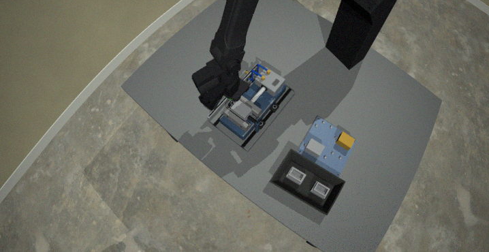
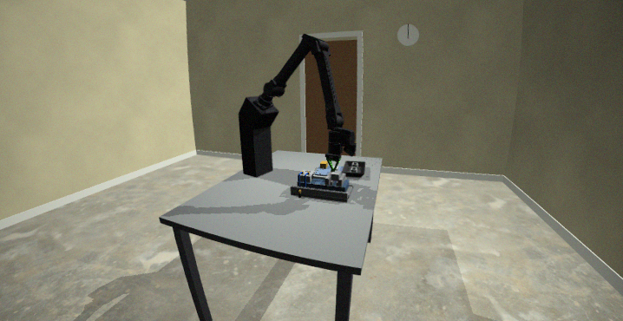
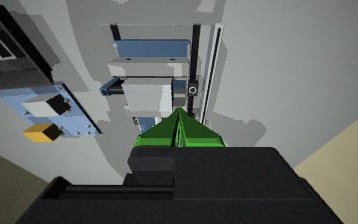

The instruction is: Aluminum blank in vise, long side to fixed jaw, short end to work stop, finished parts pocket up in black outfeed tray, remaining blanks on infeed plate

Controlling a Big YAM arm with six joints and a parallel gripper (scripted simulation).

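Note:
A plain gray blank (image 1: 241,109) (image 3: 147,95) lies flat between the jaws of the vise (image 1: 278,95) (image 2: 324,182), its long side against the fixed jaw (image 3: 147,67). The blue work stop rod (image 3: 111,89) sits at its short end. My gripper (image 1: 231,97) (image 2: 333,165) (image 3: 179,112) is shut and empty, its green fingertips low at the blank's other end. A gray blank (image 1: 314,147) (image 3: 42,106) and a brass blank (image 1: 345,141) (image 3: 41,132) lie on the infeed plate (image 1: 326,131) (image 3: 75,120). Two finished parts (image 1: 295,175) (image 1: 320,189) lie pocket up in the black tray (image 1: 336,189).
The arm's black pedestal (image 1: 362,21) (image 2: 254,140) stands at the back of the table. The vise's hoses (image 1: 258,72) rise at its far end. The tray and the infeed plate stand side by side, right of the vise.

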